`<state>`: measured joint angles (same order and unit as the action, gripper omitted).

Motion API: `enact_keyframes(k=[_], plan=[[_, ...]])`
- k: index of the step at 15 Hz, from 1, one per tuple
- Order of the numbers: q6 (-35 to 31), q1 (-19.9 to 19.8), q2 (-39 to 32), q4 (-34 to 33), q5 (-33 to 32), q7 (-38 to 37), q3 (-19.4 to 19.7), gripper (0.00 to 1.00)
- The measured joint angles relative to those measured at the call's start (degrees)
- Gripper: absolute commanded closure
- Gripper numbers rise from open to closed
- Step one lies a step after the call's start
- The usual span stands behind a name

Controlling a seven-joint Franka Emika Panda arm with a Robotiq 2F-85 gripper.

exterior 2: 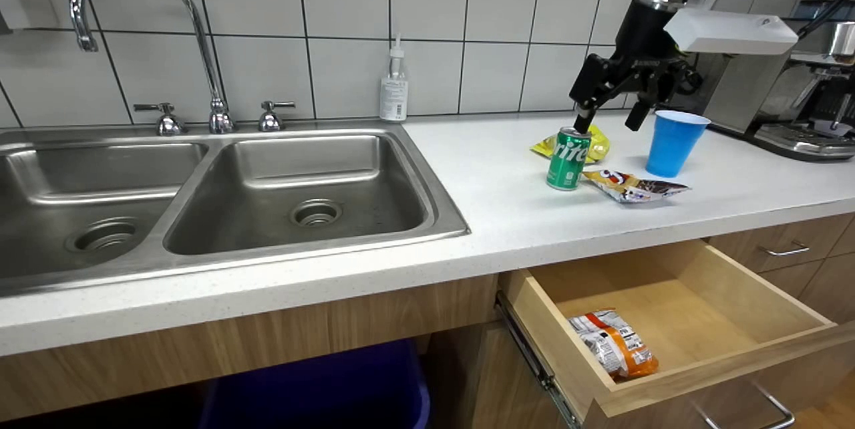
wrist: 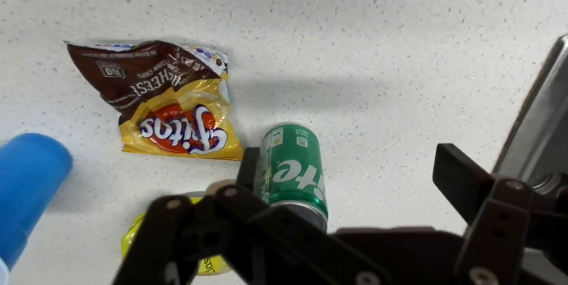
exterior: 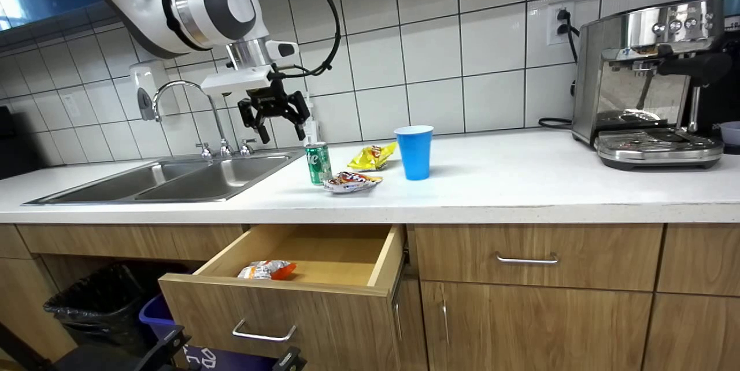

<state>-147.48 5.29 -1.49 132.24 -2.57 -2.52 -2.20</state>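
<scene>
Well, gripper [exterior 2: 608,123]: hanging above the counter [exterior: 491,189], fingers pointing down, jaws spread wide apart.
Green can [wrist: 295,169]: upright on the counter; in the wrist view it shows within the gap, off to one side, close by the finger at picture left and well apart from the opposite one.
Can's top: overlapped by a fingertip [exterior 2: 582,121] in an exterior view, though from here I can't tell whether the two touch.
Fritos bag [wrist: 177,107]: lying just beside the can, brown and yellow, a little nearer the counter's front edge.
Yellow packet [exterior: 373,157]: farther back toward the tiled wall [exterior: 376,93], crumpled, partly hidden by the gripper in the wrist view.
Blue cup [exterior: 414,152]: upright, past both snacks on the coffee machine [exterior: 647,82] side.
Sink [exterior 2: 437,202]: over on the can's opposite side, away from the cup.
Clear bottle [exterior 2: 394,91]: white-topped, standing near the wall by the sink's back corner.
Drawer [exterior: 324,313]: pulled out under the counter, an orange and silver bag [exterior 2: 614,342] lying inside.
</scene>
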Motion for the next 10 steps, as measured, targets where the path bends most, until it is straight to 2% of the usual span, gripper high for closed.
enact_keyframes(k=[10], plan=[[0.0, -2.9, -0.2, -2.5, 0.0, -5.0, 2.9, 0.00]])
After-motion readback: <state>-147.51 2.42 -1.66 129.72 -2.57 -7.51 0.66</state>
